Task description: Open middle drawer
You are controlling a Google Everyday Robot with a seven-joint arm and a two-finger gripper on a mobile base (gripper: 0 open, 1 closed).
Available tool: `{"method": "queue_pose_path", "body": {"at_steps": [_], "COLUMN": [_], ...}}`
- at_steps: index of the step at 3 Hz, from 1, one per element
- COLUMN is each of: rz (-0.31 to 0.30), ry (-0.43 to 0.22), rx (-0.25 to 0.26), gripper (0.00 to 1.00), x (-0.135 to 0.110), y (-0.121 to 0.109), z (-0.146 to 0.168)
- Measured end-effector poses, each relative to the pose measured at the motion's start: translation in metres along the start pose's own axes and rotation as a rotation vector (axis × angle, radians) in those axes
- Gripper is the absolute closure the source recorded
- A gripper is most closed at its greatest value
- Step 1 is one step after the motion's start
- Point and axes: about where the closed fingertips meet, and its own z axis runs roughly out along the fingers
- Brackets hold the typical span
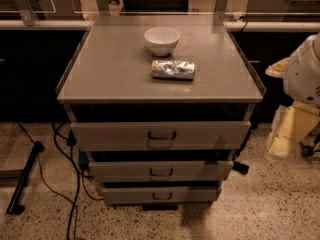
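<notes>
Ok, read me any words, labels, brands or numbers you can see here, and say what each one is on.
No text here can be read.
Crumpled silver packet on the cabinet top: any print is too blurred to read.
White bowl, middle drawer: no markings show.
Gripper, at the right edge beside the cabinet: no label shows.

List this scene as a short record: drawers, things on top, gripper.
cabinet: grey, three stacked drawers
middle drawer: between top drawer and bottom drawer, handle untouched
on top: white bowl, foil packet in front of it
gripper: at right edge, apart from the cabinet
floor: black cables on the left
</notes>
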Motion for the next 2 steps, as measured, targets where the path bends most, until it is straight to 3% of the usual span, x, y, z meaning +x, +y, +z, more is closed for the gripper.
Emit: {"method": "queue_pose_path", "body": {"at_steps": [1,2], "rz": [0.014,0.013], "ry": [-0.001,-0.001], "rx": [-0.063,-0.058], "gripper": [0.00,0.00], "x": [0.0147,0.0138], "y": [0.0296,0.0283], "z": [0.0514,0.0490]}}
